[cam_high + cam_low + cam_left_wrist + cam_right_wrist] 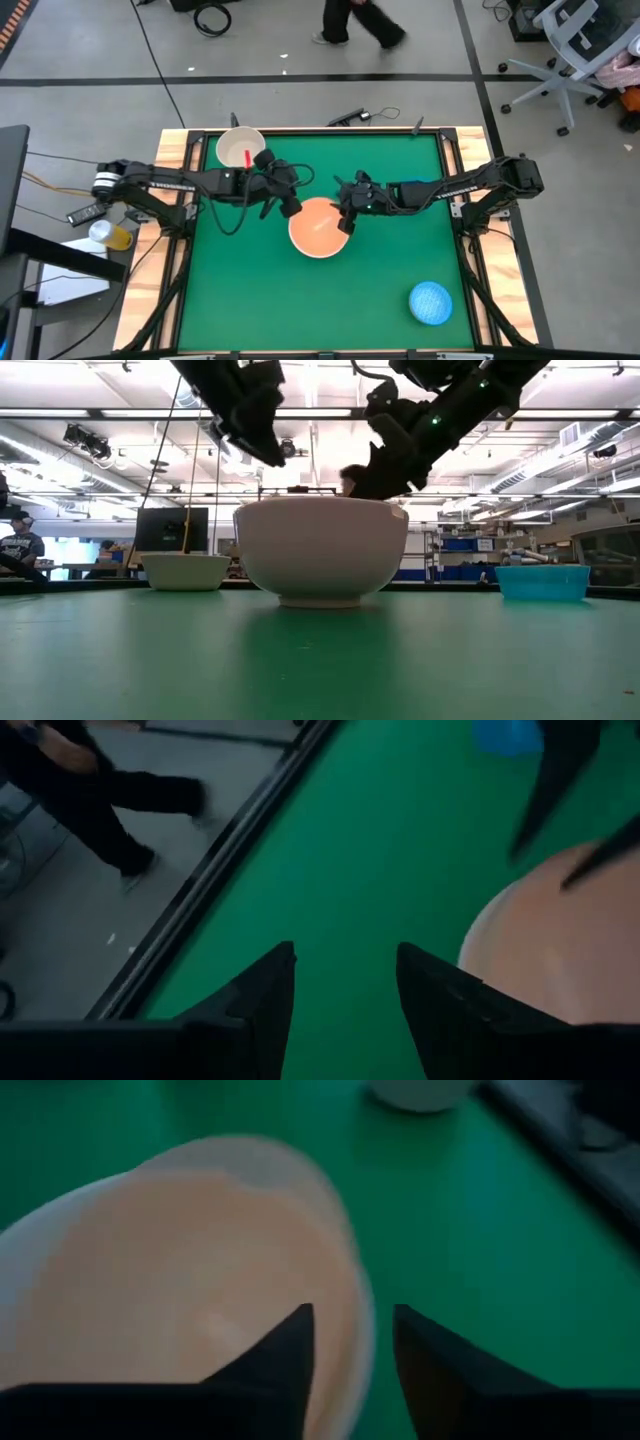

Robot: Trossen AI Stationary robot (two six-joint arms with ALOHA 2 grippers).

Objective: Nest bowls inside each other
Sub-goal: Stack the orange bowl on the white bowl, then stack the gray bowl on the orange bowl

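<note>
A tan-orange bowl (pixel 318 226) sits inside the large white bowl (pixel 322 550) at the table's middle. My right gripper (pixel 355 1320) is open at this stack's right rim, with one finger over the inside and one outside. My left gripper (pixel 345 960) hovers open above the green table just left of the stack, with nothing between its fingers. A cream bowl (pixel 240 148) stands on its base at the far left. A speckled blue bowl (pixel 431 302) stands at the near right. My right gripper comes slanting down from the table's right, its open fingers (pixel 290 1340) on either side of the stacked bowls' rim (pixel 362 1330). I cannot tell whether either finger touches the rim. The stack rests on its base on the table.
Something small and red (pixel 248 157) on my left arm shows in front of the cream bowl. Wooden rails (pixel 172 200) frame the green table. A person (pixel 355 20) walks on the floor beyond the far edge. Open green surface lies between the stack and the blue bowl.
</note>
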